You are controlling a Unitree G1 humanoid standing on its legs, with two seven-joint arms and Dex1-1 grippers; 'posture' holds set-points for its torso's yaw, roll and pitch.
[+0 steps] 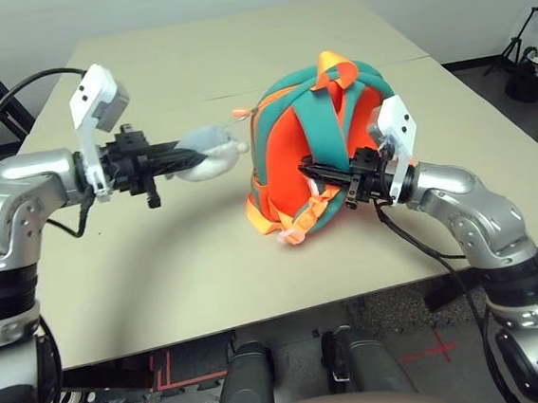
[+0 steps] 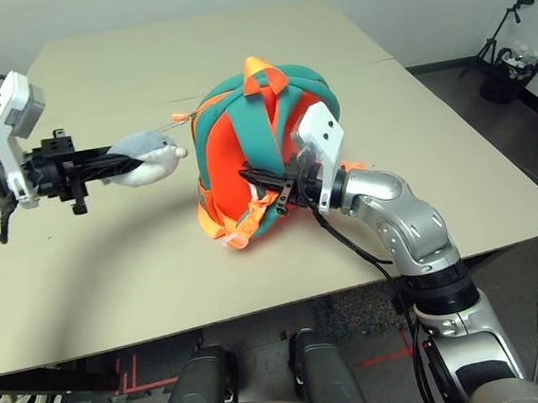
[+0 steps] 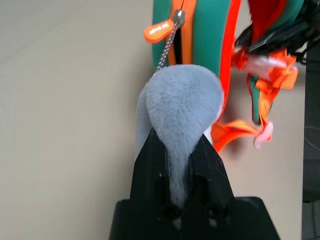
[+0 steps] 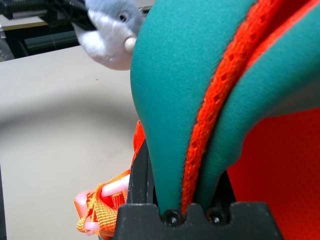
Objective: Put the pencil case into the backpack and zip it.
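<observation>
Plush toy (image 3: 182, 102), grey on top and white below, hangs over the left part of the table (image 1: 133, 272), pinched between the two black fingers of the left gripper (image 3: 177, 136), which are closed on its soft body. Its pale nose points toward the backpack (image 1: 278, 148). A thin twisted cord (image 3: 167, 47) runs from the toy to a metal zipper slider (image 3: 178, 18) with an orange pull tab (image 3: 158, 31), on the backpack's left side.

Farther right, the backpack stands on the table, its orange back panel and teal shoulder straps facing the robot, its orange top loop (image 1: 335, 65) uppermost. Orange webbing (image 1: 295, 227) with pink buckle pieces gathers at its lower front, near the table's surface.

The right gripper (image 1: 304, 166) reaches in from the right and is closed on a teal shoulder strap (image 4: 172, 130) with orange edging, the strap squeezed between its fingers. Beyond the table's right side, a black tripod (image 1: 516, 40) stands on the floor beside a dark bin (image 1: 529, 78).
</observation>
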